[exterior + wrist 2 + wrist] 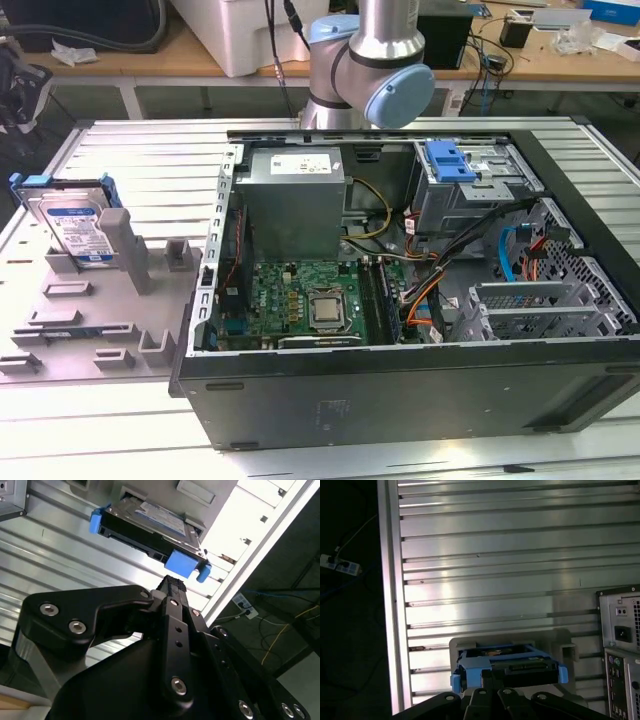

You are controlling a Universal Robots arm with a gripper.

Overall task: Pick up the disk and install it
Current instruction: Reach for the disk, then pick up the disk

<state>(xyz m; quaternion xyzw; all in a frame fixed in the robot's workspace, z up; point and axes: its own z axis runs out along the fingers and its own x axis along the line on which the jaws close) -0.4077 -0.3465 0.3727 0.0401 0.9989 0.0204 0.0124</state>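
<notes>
Disk (72, 225) upright on edge in grey holder (125, 250) on table (150, 150), at the exterior view's left of 1 open computer case (400, 400). In second wrist view, end effector (172, 584) apart from disk; clenched on nothing.

The disk (68, 225) stands upright in a grey holder (122, 255) at the exterior view's left, apart from the open computer case (400, 400); my arm (385, 45) rises behind the case.
</notes>
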